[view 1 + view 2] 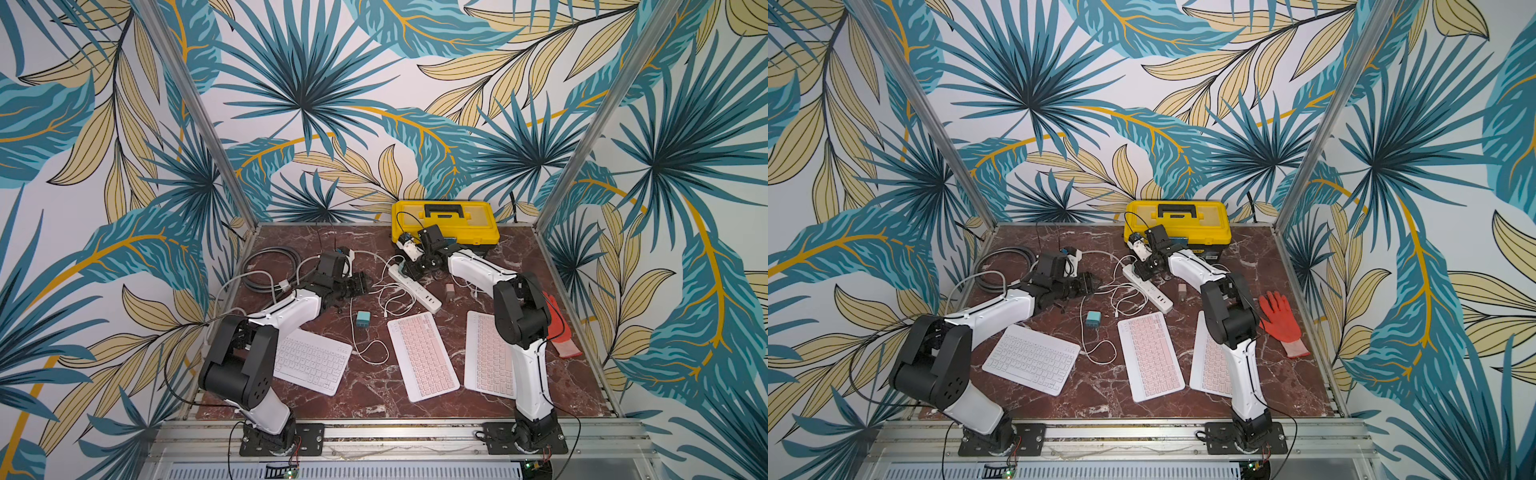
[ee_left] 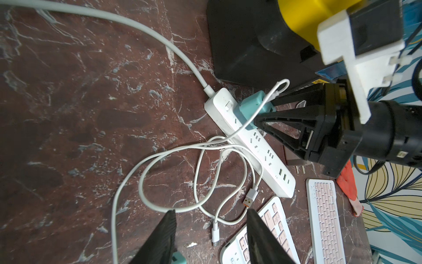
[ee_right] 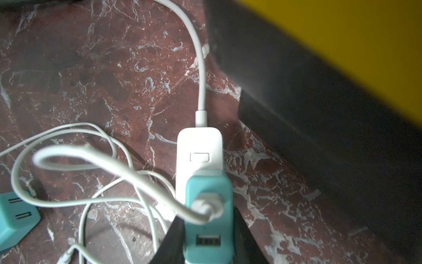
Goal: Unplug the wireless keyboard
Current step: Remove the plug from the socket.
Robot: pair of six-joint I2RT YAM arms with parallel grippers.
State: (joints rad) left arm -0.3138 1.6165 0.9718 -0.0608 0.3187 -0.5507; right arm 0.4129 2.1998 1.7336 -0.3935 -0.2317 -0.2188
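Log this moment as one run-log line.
phase: gripping plug | right claw: shut on teal charger, seated in power strip | left claw: open, empty

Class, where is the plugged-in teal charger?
In the right wrist view, the teal charger sits in the white power strip beside its switch, between the fingers of the right hand.

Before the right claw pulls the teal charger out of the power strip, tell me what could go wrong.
1. The power strip lies loose on the table and the left claw hovers open, apart from it, so the strip may lift with the teal charger.
2. The charger's white cable runs into a tangle of loops; a pull may drag them.
3. The yellow toolbox stands close behind the right claw; a swing back could hit it.
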